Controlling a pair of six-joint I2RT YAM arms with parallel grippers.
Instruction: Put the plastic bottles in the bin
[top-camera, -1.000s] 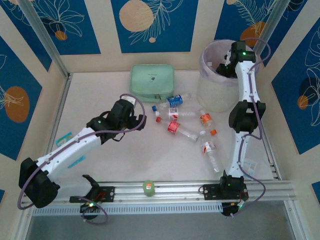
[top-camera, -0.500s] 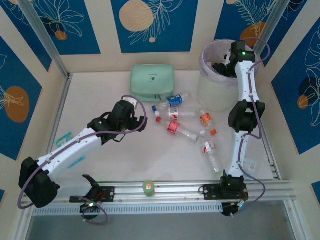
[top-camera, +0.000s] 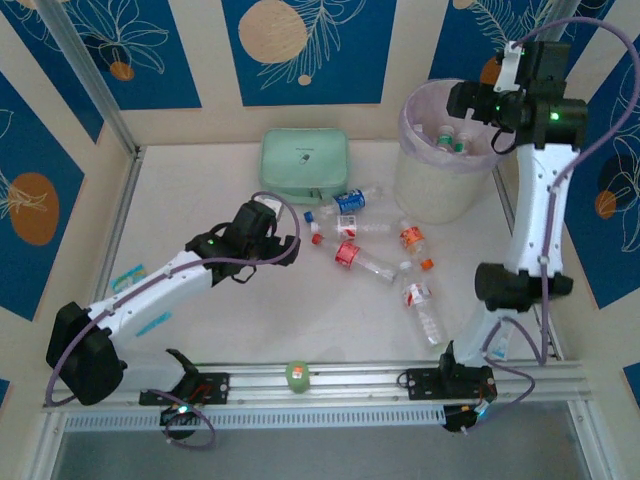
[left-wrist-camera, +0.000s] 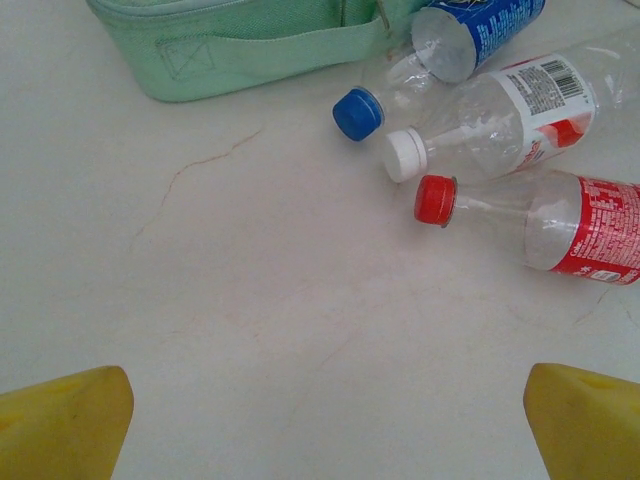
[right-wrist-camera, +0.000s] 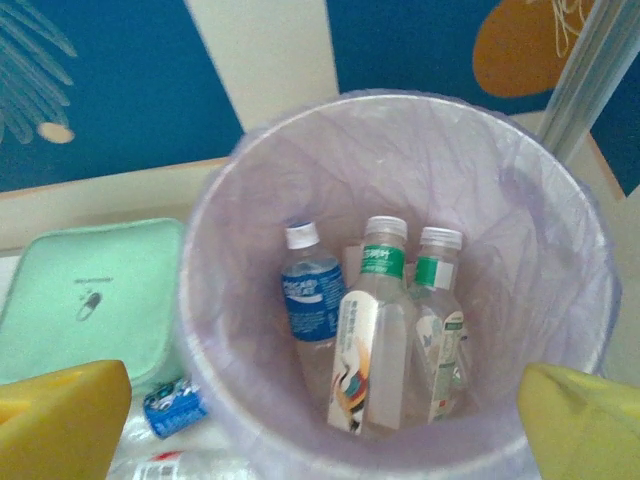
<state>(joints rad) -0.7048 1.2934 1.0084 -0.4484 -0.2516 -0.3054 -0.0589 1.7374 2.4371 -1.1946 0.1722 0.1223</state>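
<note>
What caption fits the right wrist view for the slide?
Open right gripper poised over the lined bin, three plastic bottles visible inside.

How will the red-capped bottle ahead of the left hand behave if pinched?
The red-capped bottle looks empty, so probably very light and apt to crumple when squeezed. Lying on its side on the smooth table, it may roll or skid against the white-capped bottle beside it.

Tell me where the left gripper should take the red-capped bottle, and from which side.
Grip the red-capped bottle across its body, between neck and red label, coming down from above. It lies flat, cap toward the open left gripper; jaws should straddle its width.
</note>
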